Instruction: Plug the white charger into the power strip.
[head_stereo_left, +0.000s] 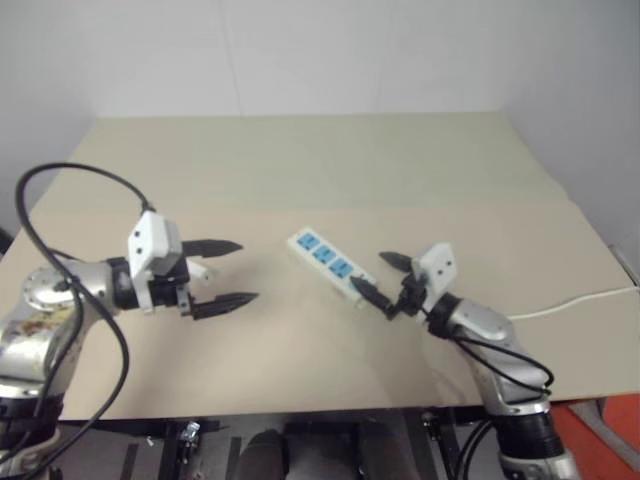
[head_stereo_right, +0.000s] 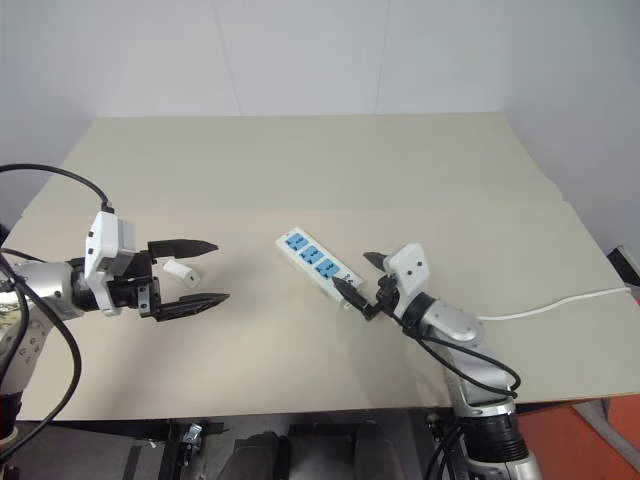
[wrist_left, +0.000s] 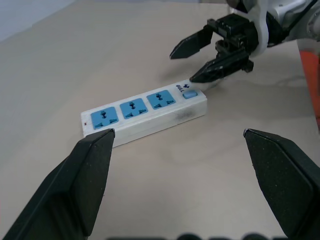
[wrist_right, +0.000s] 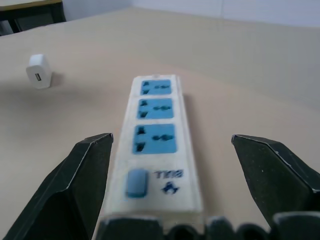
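Three-socket power strip (head_stereo_right: 318, 267) diagonal, switch end twd right gripper (head_stereo_right: 360, 283); both grippers' fingers wide, left gripper (head_stereo_right: 201, 272) incl.

Even soft overhead light, faint shadows, right wrist foreground blurred.

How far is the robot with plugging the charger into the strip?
Nothing is plugged yet: all three sockets of the power strip are empty. The right gripper is open around the strip's switch end. The white charger lies on the table by the open left gripper, unheld. Picking up and inserting remain.
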